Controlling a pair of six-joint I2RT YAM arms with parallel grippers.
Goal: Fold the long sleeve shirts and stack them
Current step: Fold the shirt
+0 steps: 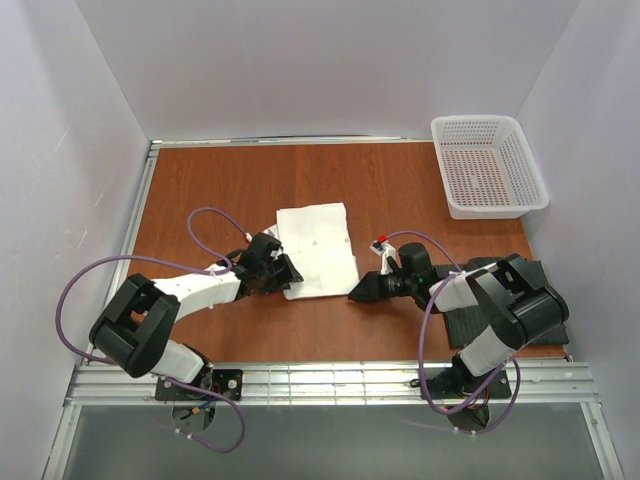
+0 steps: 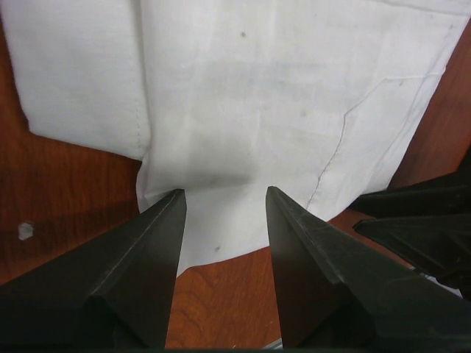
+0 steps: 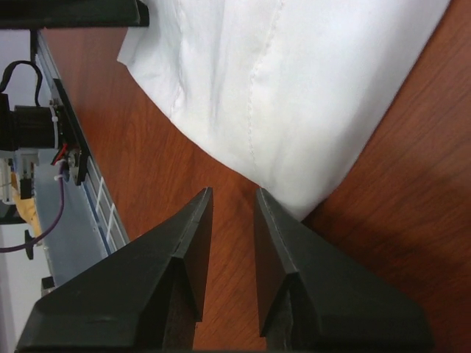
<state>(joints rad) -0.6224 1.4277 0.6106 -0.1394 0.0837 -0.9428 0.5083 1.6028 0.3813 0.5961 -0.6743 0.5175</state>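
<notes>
The white shirt [image 1: 315,250] lies folded into a rectangle on the wooden table, and fills the top of both wrist views [image 2: 280,95] [image 3: 294,88]. My left gripper [image 1: 285,272] is open and empty, its tips [image 2: 225,193] over the shirt's near left edge. My right gripper [image 1: 357,294] is slightly open and empty, its tips [image 3: 234,191] just short of the shirt's near right corner. A dark flat cloth [image 1: 462,328], apparently the charcoal shirt, lies mostly hidden under my right arm.
A white mesh basket [image 1: 488,165] stands at the far right corner. White walls enclose the table on three sides. A metal rail [image 1: 350,380] runs along the near edge. My right gripper's dark fingers [image 2: 419,213] show in the left wrist view.
</notes>
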